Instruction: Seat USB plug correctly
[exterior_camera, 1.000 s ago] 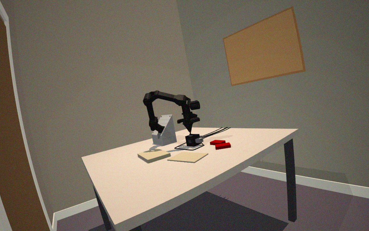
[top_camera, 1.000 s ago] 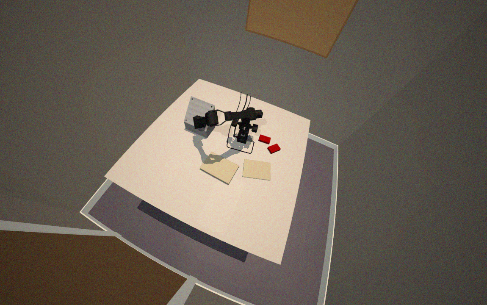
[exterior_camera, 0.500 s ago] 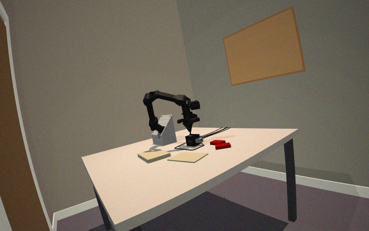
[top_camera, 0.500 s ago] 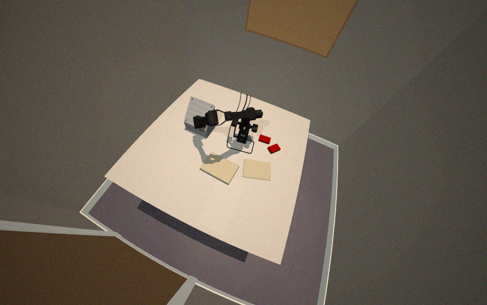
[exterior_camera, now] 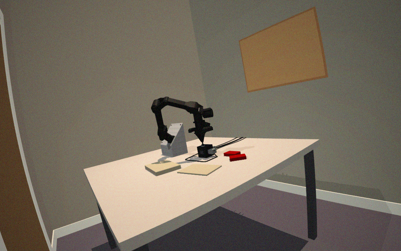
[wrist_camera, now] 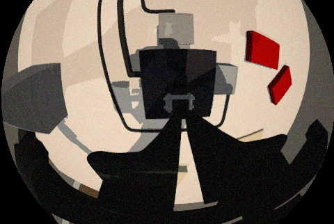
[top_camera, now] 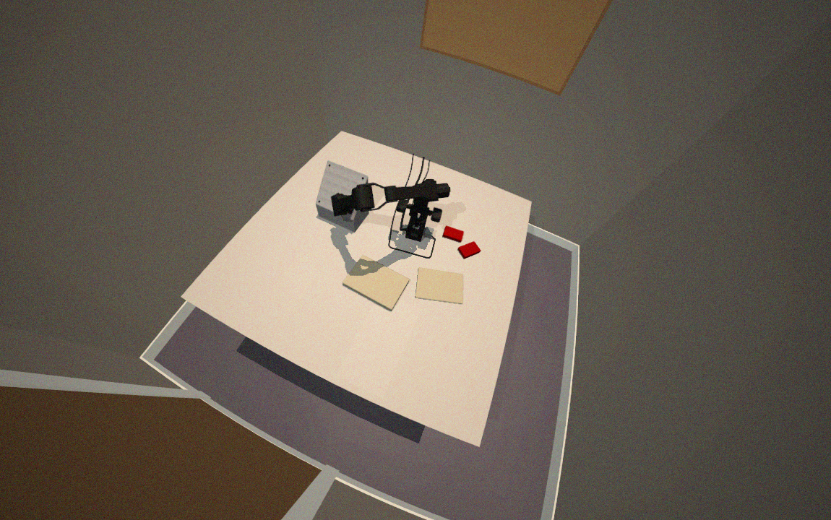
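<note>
I've got my jaws [top_camera: 415, 231] [exterior_camera: 202, 142] pointing down at the top of the black power cube [exterior_camera: 204, 151] [wrist_camera: 174, 72], tips almost together right at the socket. The dark plug [wrist_camera: 179, 106] looks to be there, inside the grey outline; I can't tell whether I'm gripping it, or how deep it sits. Two red blocks [top_camera: 452, 233] [exterior_camera: 237, 157] [wrist_camera: 263, 51] lie near the cube on the worktop [top_camera: 341, 362] [exterior_camera: 164, 203] [wrist_camera: 285, 22], apart from my jaws.
</note>
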Controlling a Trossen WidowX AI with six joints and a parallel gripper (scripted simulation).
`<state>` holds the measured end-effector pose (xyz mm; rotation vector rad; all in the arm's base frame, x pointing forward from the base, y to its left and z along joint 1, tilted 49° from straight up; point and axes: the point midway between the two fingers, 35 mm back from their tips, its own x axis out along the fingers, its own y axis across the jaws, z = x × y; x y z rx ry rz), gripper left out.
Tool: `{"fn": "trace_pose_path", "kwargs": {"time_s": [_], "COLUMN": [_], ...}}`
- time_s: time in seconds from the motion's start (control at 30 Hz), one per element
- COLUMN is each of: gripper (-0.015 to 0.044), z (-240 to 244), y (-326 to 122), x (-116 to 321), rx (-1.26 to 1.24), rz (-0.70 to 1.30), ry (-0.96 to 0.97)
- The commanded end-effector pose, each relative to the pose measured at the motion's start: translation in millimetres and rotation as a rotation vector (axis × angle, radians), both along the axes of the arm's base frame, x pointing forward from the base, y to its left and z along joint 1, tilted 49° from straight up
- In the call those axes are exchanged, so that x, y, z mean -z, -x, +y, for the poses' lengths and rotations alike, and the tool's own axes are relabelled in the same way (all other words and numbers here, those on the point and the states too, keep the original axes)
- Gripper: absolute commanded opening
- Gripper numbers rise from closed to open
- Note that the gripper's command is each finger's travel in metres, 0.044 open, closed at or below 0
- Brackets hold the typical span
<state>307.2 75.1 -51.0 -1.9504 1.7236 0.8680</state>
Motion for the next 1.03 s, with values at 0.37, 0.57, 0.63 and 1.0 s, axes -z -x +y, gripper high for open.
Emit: {"fn": "trace_pose_path", "kwargs": {"time_s": [0.37,0.57,0.63,1.0], "gripper": [0.0095,0.0095,0.0095,0.0095], "z": [0.0,0.0,0.0,8.2], "y": [0.0,0.0,0.0,0.5], "x": [0.0,0.0,0.0,-7.3], "rx": [0.000,0.000,0.000,0.000], "rz": [0.000,0.000,0.000,0.000], "ry": [0.000,0.000,0.000,0.000]}}
